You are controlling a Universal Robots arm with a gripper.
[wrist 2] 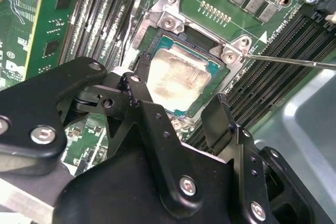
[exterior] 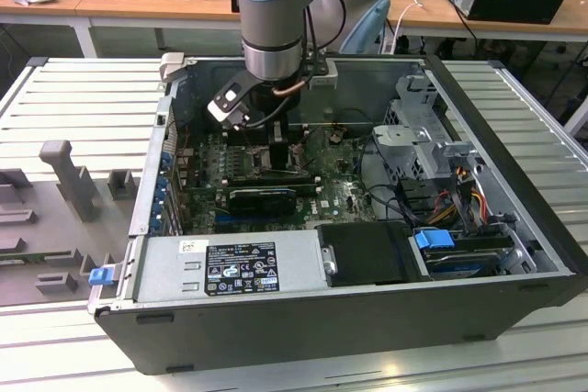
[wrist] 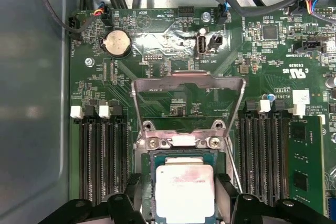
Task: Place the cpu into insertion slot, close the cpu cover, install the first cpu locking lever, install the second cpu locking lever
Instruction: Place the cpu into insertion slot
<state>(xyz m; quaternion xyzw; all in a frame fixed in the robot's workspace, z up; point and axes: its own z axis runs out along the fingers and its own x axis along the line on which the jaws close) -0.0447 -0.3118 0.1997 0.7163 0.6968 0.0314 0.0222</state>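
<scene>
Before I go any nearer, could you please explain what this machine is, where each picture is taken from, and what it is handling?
It is a single robot arm reaching down into an open computer case. The exterior view looks on from outside; both wrist views come from cameras riding on the arm, looking at the green circuit board. The cpu lies in the insertion slot, with the gripper right over it; it is open and does not grip the chip. The cpu cover stands flipped open beside the slot.
</scene>
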